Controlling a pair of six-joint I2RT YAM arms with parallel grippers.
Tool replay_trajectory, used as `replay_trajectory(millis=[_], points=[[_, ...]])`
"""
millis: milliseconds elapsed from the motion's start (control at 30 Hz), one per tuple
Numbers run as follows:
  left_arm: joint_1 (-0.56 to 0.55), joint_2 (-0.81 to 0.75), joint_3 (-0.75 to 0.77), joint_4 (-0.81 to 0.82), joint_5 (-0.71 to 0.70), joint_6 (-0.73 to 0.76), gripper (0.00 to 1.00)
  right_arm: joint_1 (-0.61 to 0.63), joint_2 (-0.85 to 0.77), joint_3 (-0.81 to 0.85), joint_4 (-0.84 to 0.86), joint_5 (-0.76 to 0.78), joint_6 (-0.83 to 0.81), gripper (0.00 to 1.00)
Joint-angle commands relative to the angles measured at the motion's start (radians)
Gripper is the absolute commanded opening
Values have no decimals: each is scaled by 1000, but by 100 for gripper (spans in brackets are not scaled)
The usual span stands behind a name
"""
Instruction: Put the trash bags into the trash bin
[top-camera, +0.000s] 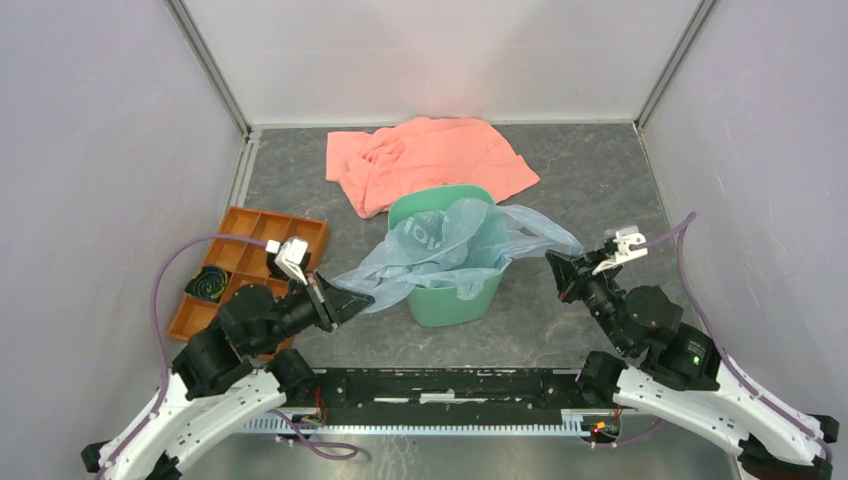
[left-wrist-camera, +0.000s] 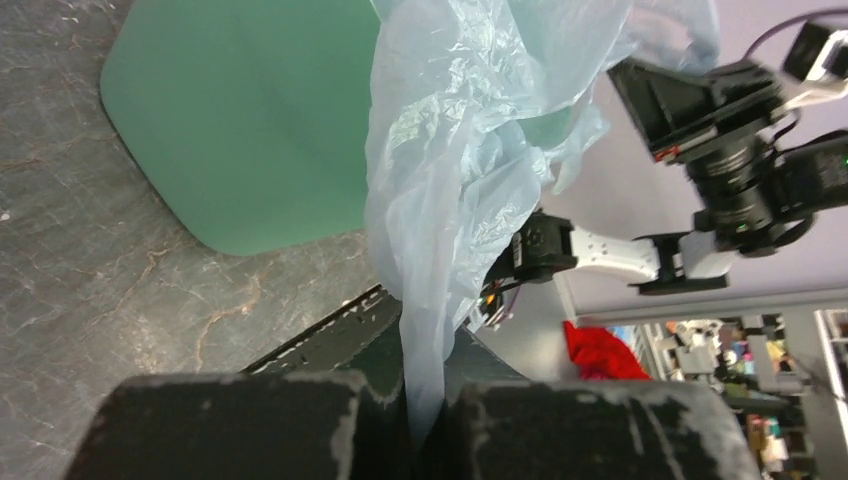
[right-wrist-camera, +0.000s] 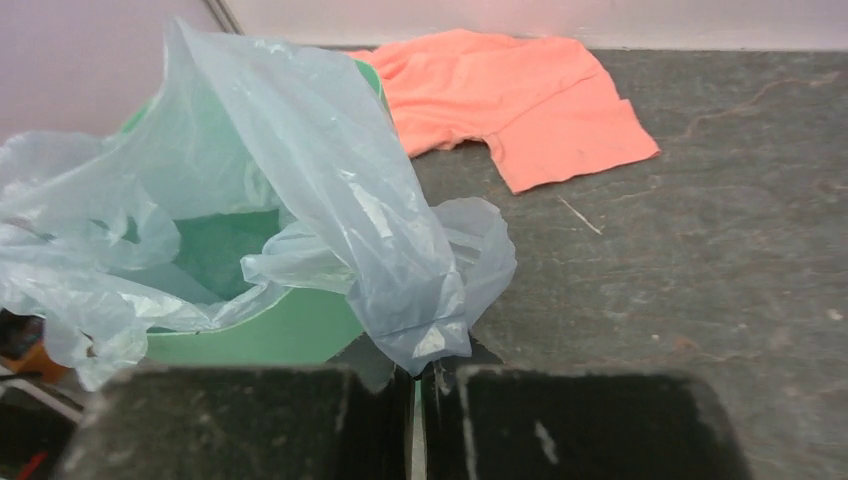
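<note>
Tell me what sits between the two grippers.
In the top view, the green trash bin stands between the left gripper and the right gripper, with the trash bag draped across it, one end pinched in each.

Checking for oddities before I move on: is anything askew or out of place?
The bag drapes over the rim of the bin, stretched sideways between the left gripper and right gripper, only partly inside. A rumpled pink cloth lies behind the bin.
</note>
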Motion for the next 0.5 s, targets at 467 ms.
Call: replay_trajectory(millis=[467], points=[[4, -37, -76, 108, 330, 141, 2, -1, 8, 133, -305, -45, -43, 1]])
